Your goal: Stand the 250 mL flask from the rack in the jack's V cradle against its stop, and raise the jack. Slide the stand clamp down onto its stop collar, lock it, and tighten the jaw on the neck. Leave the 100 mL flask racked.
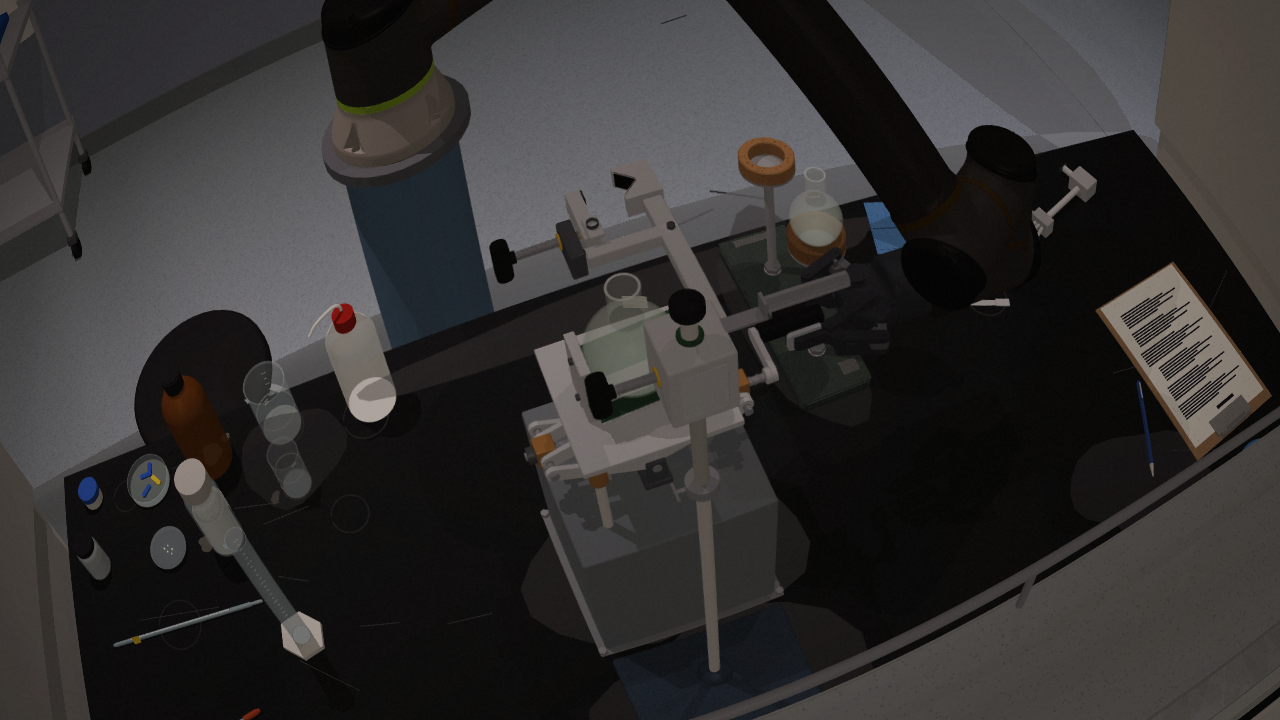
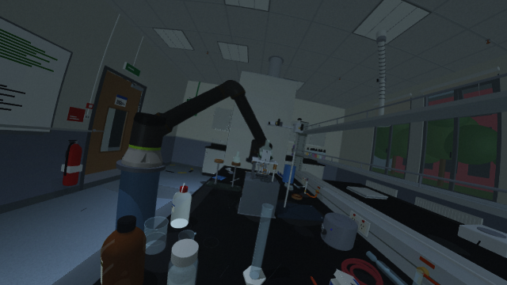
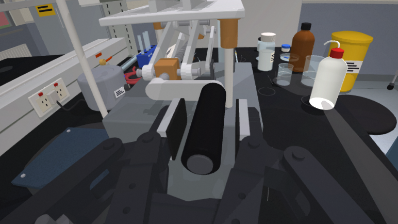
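Note:
My gripper (image 3: 207, 122) (image 1: 819, 315) is beside the lab jack (image 1: 618, 421), and it stands open around the jack's black crank handle (image 3: 205, 126) with room on both sides. The 250 mL flask (image 1: 618, 336) stands on the jack's top plate. The stand clamp block (image 1: 694, 372) sits high on the stand rod (image 1: 707, 555), above the stop collar (image 1: 701, 488). Its arm reaches back past the flask. The 100 mL flask (image 1: 814, 219) sits in its cork ring on the rack (image 1: 797, 304). The other rack ring (image 1: 766, 159) is empty.
Behind the jack rises the arm's blue pedestal (image 1: 416, 233). A wash bottle (image 1: 358, 363), beakers (image 1: 277, 421), a brown bottle (image 1: 192, 421) and a measuring cylinder (image 1: 242, 555) stand to the left. A clipboard (image 1: 1181, 358) lies on the right. A grey canister (image 3: 101, 86) stands by the wall sockets.

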Controlling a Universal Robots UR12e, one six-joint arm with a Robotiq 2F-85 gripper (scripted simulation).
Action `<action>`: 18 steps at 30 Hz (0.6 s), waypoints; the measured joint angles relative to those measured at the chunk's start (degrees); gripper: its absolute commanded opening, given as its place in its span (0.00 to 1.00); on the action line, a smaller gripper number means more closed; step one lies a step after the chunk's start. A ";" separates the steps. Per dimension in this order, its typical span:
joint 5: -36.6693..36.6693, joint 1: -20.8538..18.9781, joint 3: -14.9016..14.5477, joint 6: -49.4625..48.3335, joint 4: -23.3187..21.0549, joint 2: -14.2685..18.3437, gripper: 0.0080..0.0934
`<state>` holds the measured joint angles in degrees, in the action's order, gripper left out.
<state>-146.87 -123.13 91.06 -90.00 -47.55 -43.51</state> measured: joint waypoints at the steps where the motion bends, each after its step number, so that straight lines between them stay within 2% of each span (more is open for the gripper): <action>1: 0.00 0.00 0.00 0.00 0.00 0.00 0.35; 16: 0.00 -0.01 -0.01 0.00 -0.01 0.00 0.00; 18: 0.00 -0.01 -0.01 0.00 -0.01 0.00 0.00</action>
<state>-146.87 -123.14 91.05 -90.00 -47.56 -43.51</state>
